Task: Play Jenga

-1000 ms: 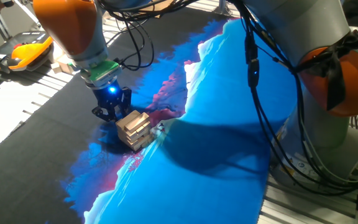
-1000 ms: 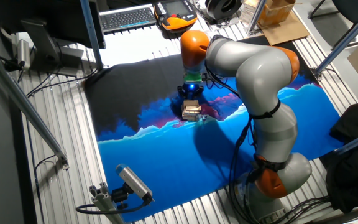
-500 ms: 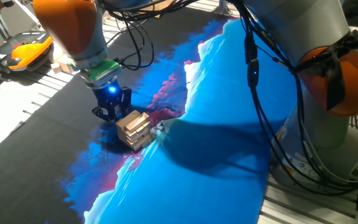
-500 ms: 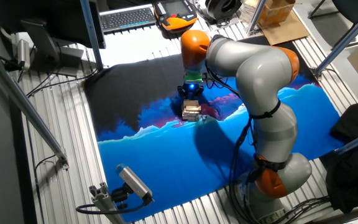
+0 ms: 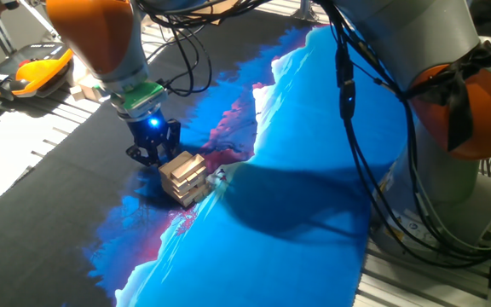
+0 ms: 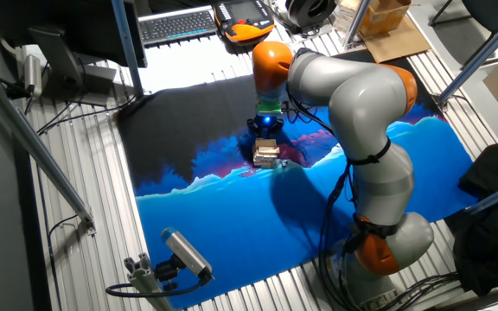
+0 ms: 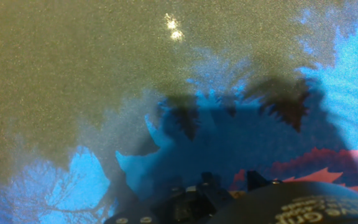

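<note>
The Jenga tower [image 5: 183, 176] is a small, slightly askew stack of pale wood blocks on the dark-and-blue cloth [image 5: 254, 222]. It also shows in the other fixed view as the Jenga tower [image 6: 266, 155]. My gripper [image 5: 152, 160] hangs low just behind and left of the tower, its black fingers close to the tower's upper blocks. From the other side, the gripper [image 6: 264, 134] sits right behind the stack. Contact is not clear. The hand view shows only cloth [image 7: 104, 93] and dark gripper parts along the bottom; the tower is out of it.
An orange-and-black pendant [image 5: 37, 68] lies at the far left, with loose pale blocks [image 5: 82, 89] near it. A keyboard [image 6: 178, 24] lies beyond the cloth. Black cables [image 5: 348, 128] hang over the blue area. A camera on a stand [image 6: 184, 255] stands at the front.
</note>
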Controlling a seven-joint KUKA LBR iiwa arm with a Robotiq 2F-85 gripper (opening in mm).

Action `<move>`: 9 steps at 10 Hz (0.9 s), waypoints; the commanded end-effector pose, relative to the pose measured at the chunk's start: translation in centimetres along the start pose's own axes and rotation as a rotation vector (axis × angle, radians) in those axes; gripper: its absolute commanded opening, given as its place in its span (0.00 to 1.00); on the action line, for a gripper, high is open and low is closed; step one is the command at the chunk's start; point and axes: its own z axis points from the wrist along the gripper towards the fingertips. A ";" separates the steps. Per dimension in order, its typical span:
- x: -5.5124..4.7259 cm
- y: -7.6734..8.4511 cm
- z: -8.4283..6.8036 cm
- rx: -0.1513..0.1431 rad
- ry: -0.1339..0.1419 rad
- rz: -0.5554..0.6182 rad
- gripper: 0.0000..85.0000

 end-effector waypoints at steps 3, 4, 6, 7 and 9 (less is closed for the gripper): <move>0.0 0.0 0.0 0.000 0.002 -0.001 0.20; 0.0 0.0 0.0 0.000 0.002 -0.003 0.20; 0.0 0.0 0.0 -0.001 0.003 -0.004 0.20; 0.0 0.0 0.0 -0.001 0.003 -0.004 0.20; -0.1 0.0 0.0 0.000 0.001 -0.004 0.20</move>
